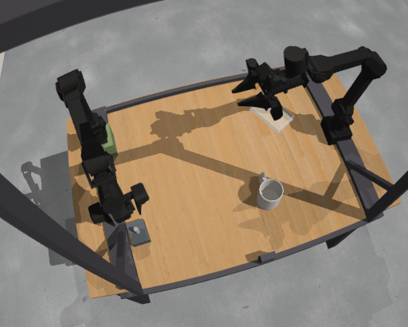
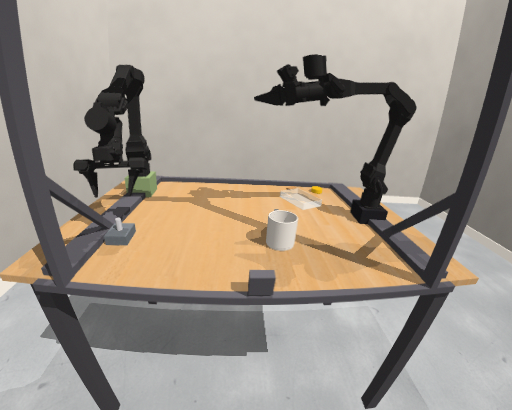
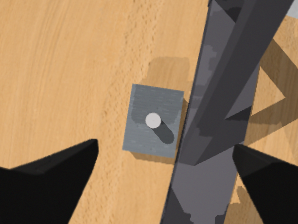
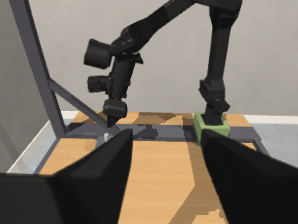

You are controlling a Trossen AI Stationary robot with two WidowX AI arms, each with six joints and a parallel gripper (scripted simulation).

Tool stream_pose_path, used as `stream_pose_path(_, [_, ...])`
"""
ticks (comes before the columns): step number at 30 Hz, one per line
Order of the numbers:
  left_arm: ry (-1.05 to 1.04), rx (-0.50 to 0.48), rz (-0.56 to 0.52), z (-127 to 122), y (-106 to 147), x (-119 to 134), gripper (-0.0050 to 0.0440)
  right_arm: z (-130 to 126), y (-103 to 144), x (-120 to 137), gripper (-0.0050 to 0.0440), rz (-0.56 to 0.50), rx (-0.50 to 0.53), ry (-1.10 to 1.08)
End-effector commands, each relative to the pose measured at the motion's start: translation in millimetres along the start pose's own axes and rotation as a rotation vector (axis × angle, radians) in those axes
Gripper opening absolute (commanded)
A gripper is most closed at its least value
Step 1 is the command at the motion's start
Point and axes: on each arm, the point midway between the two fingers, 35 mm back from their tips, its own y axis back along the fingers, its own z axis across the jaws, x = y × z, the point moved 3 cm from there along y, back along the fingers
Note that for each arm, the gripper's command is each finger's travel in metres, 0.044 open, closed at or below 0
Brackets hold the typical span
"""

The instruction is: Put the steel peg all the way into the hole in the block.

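Stands wide open at the left gripper (image 1: 127,218) (image 2: 113,195) (image 3: 166,148) (image 4: 109,118), with nothing between the dark, tapering fingers. Opens only partway at the right gripper (image 1: 236,98) (image 2: 256,98) (image 4: 166,135), likewise holding nothing, raised well above the wood-grained table (image 1: 194,191) (image 2: 198,250) (image 3: 60,75) (image 4: 155,175).

Rises upright from the block (image 1: 142,237) (image 2: 120,237) (image 3: 142,107) (image 4: 101,142) as a smooth, pale, round-ended peg (image 1: 136,230) (image 2: 118,224) (image 3: 153,120) (image 4: 106,137), below the left gripper's fingertips and apart from both. Needs to go no deeper, with a clear length showing above the block's flat, slate-grey, faintly streaked top. Casts a dark, rounded shadow across that top.

Shows matt green on the box (image 1: 111,141) (image 2: 144,184) behind the left gripper in the exterior view. Curves into a plain, pale cylinder at the mug (image 1: 270,199) (image 2: 281,232), well apart from the left gripper and lower than the right. Looks thin-walled and whitish at the shallow tray (image 1: 279,127) (image 2: 310,205) below the right gripper, partly covered by a finger from above.

Hides the hole's rim and depth beneath the peg. Blurs the peg and block in the right wrist view, cutting off both near fingers at their bases.
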Motion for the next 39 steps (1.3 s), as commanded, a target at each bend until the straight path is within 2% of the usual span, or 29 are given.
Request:
stream_pose_path(1, [0.005,-0.001,-0.041,-0.9,8.2,-1.3,0.0440,-16.1,47.0,2.1,0.0200,-0.136,0.046,-0.015])
stream_pose_path(5, [0.004,0.000,-0.044,-1.1,8.6,-0.9,0.0440,-25.8,76.3,18.6,0.0200,-0.207,0.084,-0.018])
stream_pose_path(7, [0.004,0.000,-0.044,-1.1,8.6,-0.9,0.0440,-25.8,76.3,18.6,0.0200,-0.207,0.084,-0.018])
stream_pose_path(12, [0.004,-0.001,-0.036,-1.0,6.0,-0.5,0.0440,-32.2,98.4,35.1,0.0200,-0.264,0.116,-0.019])
stream_pose_path(27, [0.017,-0.015,-0.054,3.1,11.8,1.5,0.0440,-32.9,100.3,40.5,0.0200,-0.267,0.120,-0.019])
stream_pose_path(33, [0.077,-0.102,-0.122,22.3,36.1,19.8,0.0440,-32.6,101.7,35.0,0.0200,-0.279,0.119,-0.015])
stream_pose_path(39, [0.190,-0.269,-0.252,58.3,80.2,53.9,0.0440,-32.6,101.7,35.0,0.0200,-0.279,0.119,-0.015])
